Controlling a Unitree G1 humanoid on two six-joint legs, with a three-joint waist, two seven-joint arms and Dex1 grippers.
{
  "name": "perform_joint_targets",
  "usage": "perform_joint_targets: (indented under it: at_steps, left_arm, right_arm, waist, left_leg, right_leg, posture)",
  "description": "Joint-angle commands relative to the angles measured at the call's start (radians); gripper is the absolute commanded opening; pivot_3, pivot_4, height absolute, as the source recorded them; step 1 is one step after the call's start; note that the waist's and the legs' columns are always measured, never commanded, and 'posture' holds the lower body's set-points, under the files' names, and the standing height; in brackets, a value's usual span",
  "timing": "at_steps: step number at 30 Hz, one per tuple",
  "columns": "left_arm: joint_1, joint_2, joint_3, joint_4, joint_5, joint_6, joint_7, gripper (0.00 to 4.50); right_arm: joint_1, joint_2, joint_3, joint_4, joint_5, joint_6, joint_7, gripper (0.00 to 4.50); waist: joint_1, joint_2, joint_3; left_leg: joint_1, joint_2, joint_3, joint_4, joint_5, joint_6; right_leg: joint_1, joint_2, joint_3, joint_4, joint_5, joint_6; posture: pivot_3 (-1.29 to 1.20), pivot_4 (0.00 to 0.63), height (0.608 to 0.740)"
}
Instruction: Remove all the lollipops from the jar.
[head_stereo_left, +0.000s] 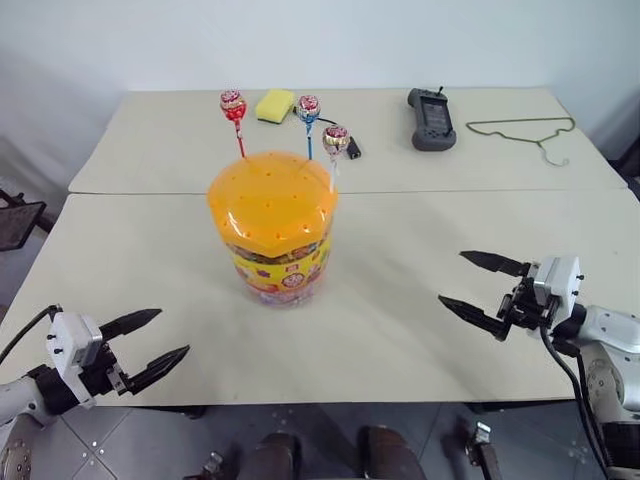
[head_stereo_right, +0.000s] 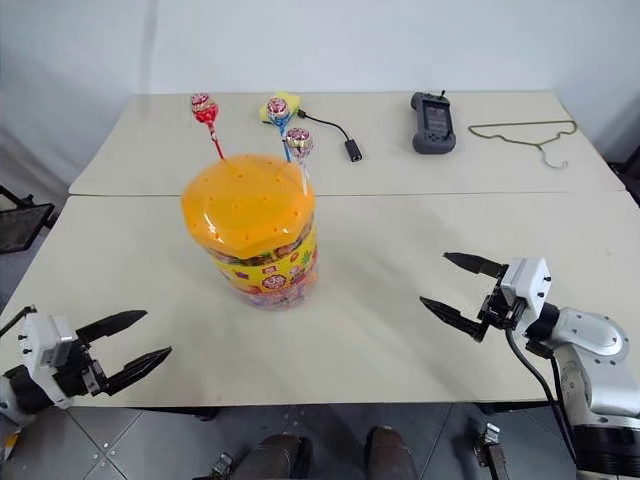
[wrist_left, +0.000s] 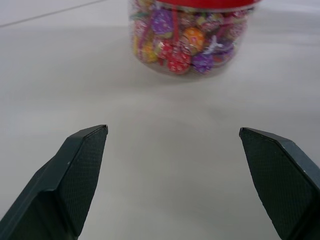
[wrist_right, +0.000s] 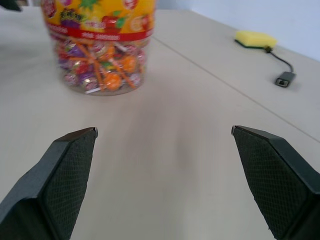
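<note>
The jar (head_stereo_left: 272, 235) stands upright near the middle of the front table, a clear tub with a yellow label and an orange holed lid (head_stereo_left: 271, 195). Three lollipops stick up from the far side of the lid: one on a red stick (head_stereo_left: 233, 105), one on a blue stick (head_stereo_left: 308, 108), one on a white stick (head_stereo_left: 336, 139). My left gripper (head_stereo_left: 172, 333) is open at the table's near left edge, well short of the jar. On the right, my right gripper (head_stereo_left: 452, 277) hangs open over the table, empty. Both wrist views face the jar (wrist_left: 192, 45) (wrist_right: 100, 55) between open fingers.
On the far table lie a yellow sponge (head_stereo_left: 274, 105), a black cable with its plug (head_stereo_left: 352, 150), a black handheld controller (head_stereo_left: 432, 118) and a wire hanger (head_stereo_left: 525, 130). A seam (head_stereo_left: 480, 190) runs between the two tables behind the jar.
</note>
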Motion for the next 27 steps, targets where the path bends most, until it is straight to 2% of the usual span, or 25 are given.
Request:
perform_joint_targets:
  at_steps: [1, 2, 5, 8, 11, 13, 17, 25, 27]
  left_arm:
    - [-0.015, 0.027, 0.025, -0.004, -0.005, -0.023, -0.020, 4.47]
    - [-0.031, 0.033, 0.029, -0.012, -0.032, -0.002, -0.020, 4.47]
    - [-0.251, 0.063, 0.100, -0.002, -0.276, 0.165, 0.085, 4.47]
    - [-0.444, 0.092, 0.120, 0.081, -0.375, 0.239, 0.118, 4.47]
    - [-0.626, 0.110, 0.078, 0.165, -0.484, 0.358, 0.108, 4.47]
    - [-0.760, 0.109, 0.003, 0.226, -0.479, 0.413, 0.106, 4.47]
    - [-0.980, 0.053, -0.163, 0.348, -0.345, 0.376, 0.097, 4.47]
    - [-1.149, -0.026, -0.278, 0.559, -0.221, 0.337, -0.019, 4.47]
    - [-1.167, -0.034, -0.280, 0.581, -0.212, 0.344, -0.028, 4.10]
  right_arm:
    - [-0.003, -0.002, -0.013, -0.041, 0.000, -0.009, -0.013, 4.50]
    - [-0.005, -0.010, -0.015, -0.060, 0.019, 0.020, -0.011, 4.50]
    - [-0.044, 0.010, -0.061, -0.142, 0.168, 0.104, -0.029, 4.50]
    - [-0.082, 0.048, -0.084, -0.225, 0.313, 0.169, -0.060, 4.50]
    - [-0.127, 0.086, -0.086, -0.326, 0.445, 0.262, -0.150, 4.50]
    - [-0.151, 0.108, -0.069, -0.375, 0.466, 0.288, -0.195, 4.50]
    - [-0.188, 0.129, -0.040, -0.425, 0.480, 0.320, -0.230, 4.50]
    - [-0.257, 0.161, -0.012, -0.424, 0.435, 0.326, -0.264, 4.50]
    - [-0.259, 0.160, -0.014, -0.423, 0.437, 0.328, -0.257, 4.50]
  waist:
    - [-0.002, 0.000, 0.000]
    - [-0.002, 0.000, 0.000]
    - [0.004, 0.000, 0.000]
    - [0.004, 0.000, 0.000]
    - [-0.003, 0.000, 0.000]
    - [-0.006, 0.000, 0.000]
    - [-0.002, -0.001, 0.000]
    - [-0.016, -0.001, 0.001]
    - [-0.015, -0.001, 0.000]
  left_leg:
    - [0.000, 0.000, 0.000, 0.000, 0.000, 0.000]
    - [0.000, 0.000, 0.000, 0.000, 0.000, 0.000]
    - [-0.001, 0.000, -0.001, 0.001, 0.001, -0.001]
    - [0.000, 0.000, -0.002, 0.002, 0.001, -0.001]
    - [0.001, -0.001, -0.002, 0.001, 0.001, -0.002]
    - [0.000, 0.000, -0.002, 0.001, 0.001, -0.002]
    - [-0.001, -0.002, -0.003, 0.002, 0.001, -0.002]
    - [-0.002, -0.002, -0.001, 0.002, 0.001, -0.001]
    - [-0.002, -0.003, -0.001, 0.002, 0.001, -0.001]
  right_leg:
    - [0.000, 0.000, 0.000, 0.000, 0.000, 0.000]
    - [0.000, 0.000, 0.000, 0.000, 0.000, 0.000]
    - [0.000, 0.000, 0.000, 0.001, 0.000, 0.000]
    - [0.000, 0.000, -0.001, 0.004, 0.001, -0.001]
    - [-0.002, 0.000, -0.001, 0.009, 0.001, 0.000]
    - [-0.004, 0.000, -0.002, 0.014, 0.001, 0.000]
    - [-0.005, 0.001, -0.007, 0.015, 0.001, 0.000]
    - [-0.007, 0.002, -0.011, 0.017, 0.002, 0.001]
    - [-0.008, 0.002, -0.012, 0.018, 0.002, 0.001]
  posture:
    - [0.00, 0.150, 0.740]
    - [0.00, 0.150, 0.740]
    - [0.00, 0.150, 0.740]
    - [0.00, 0.150, 0.740]
    - [0.00, 0.150, 0.740]
    - [0.00, 0.150, 0.740]
    - [0.00, 0.150, 0.740]
    - [0.00, 0.150, 0.740]
    - [0.00, 0.150, 0.740]
